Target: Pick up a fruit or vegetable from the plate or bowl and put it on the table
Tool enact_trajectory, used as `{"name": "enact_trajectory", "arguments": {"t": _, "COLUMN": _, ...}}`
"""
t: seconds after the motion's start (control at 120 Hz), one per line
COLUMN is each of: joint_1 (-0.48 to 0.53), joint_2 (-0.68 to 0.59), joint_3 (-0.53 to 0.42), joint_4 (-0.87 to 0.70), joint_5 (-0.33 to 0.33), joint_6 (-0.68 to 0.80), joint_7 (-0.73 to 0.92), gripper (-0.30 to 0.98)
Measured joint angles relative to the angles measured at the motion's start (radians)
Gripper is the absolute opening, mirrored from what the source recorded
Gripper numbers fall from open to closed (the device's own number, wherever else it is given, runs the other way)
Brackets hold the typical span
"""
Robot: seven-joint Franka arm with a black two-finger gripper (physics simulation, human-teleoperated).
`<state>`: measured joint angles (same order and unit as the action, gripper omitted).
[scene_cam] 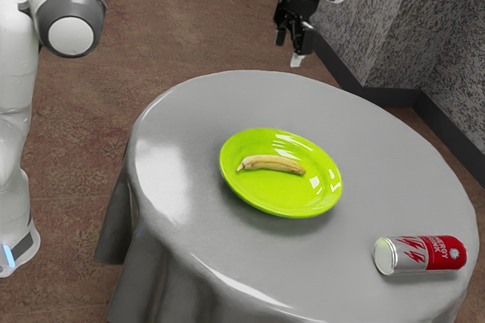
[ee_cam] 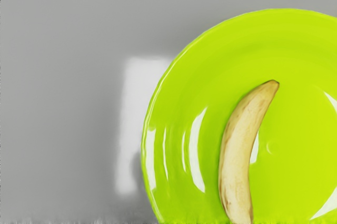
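Note:
My black gripper hangs high above the far side of the table in the exterior view, its fingers apart with nothing between them. A yellow banana lies on the bright green plate, well below the hand. From the wrist view, the banana shows as a curved, pale yellow shape inside the green plate, and a gap separates it from the plate's rim.
The round table has a grey cloth. A red and silver drink can lies on its side near the table edge, toward the exterior view's lower right. A grey speckled wall stands behind the table.

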<state>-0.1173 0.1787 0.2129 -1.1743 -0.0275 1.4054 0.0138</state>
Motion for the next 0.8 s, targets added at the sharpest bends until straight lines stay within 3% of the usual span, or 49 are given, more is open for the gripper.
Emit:
{"name": "enact_trajectory", "arguments": {"t": 0.35, "joint_1": 0.0, "joint_2": -0.008, "joint_3": 0.003, "joint_4": -0.001, "joint_5": 0.01, "joint_6": -0.039, "joint_7": 0.017, "gripper": 0.68}}
{"name": "enact_trajectory", "arguments": {"t": 0.625, "joint_1": 0.034, "joint_2": 0.016, "joint_3": 0.003, "joint_4": -0.09, "joint_5": -0.111, "joint_6": -0.07, "joint_7": -0.01, "gripper": 0.68}}
{"name": "enact_trajectory", "arguments": {"t": 0.8, "joint_1": 0.034, "joint_2": 0.045, "joint_3": 0.001, "joint_4": -0.105, "joint_5": -0.151, "joint_6": -0.076, "joint_7": -0.087, "gripper": 0.68}}
